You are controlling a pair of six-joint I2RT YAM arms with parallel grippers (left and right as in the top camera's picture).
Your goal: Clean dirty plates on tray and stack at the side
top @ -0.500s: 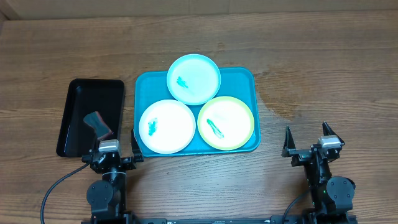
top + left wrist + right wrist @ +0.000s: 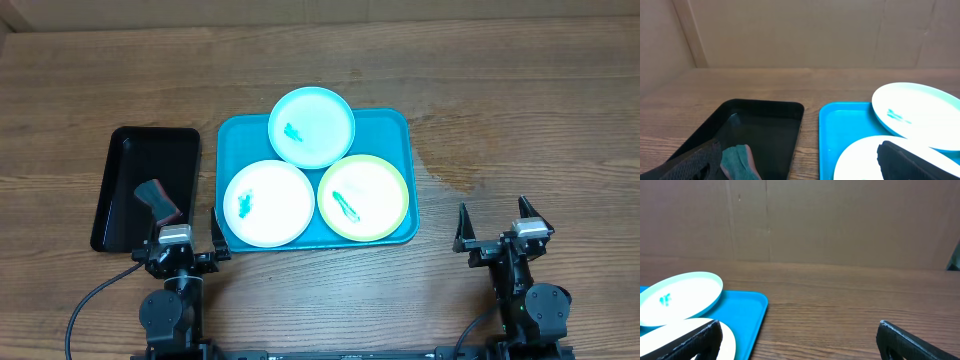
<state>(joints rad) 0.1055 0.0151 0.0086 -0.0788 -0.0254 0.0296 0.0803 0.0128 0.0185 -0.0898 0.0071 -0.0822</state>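
Nothing has moved since the earlier frame; left gripper (image 2: pixel 180 232) and right gripper (image 2: pixel 494 222) gape empty in front of the tray (image 2: pixel 390 118); on it three smeared plates (image 2: pixel 268 203) crowd (pale-blue one overlapping two); lifting one could drag neighbours.

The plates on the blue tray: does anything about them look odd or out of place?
Yes. The pale blue plate sits askew: it leans on the white plate and the yellow-green plate and juts over the far rim of the tray. All three plates carry green smears.
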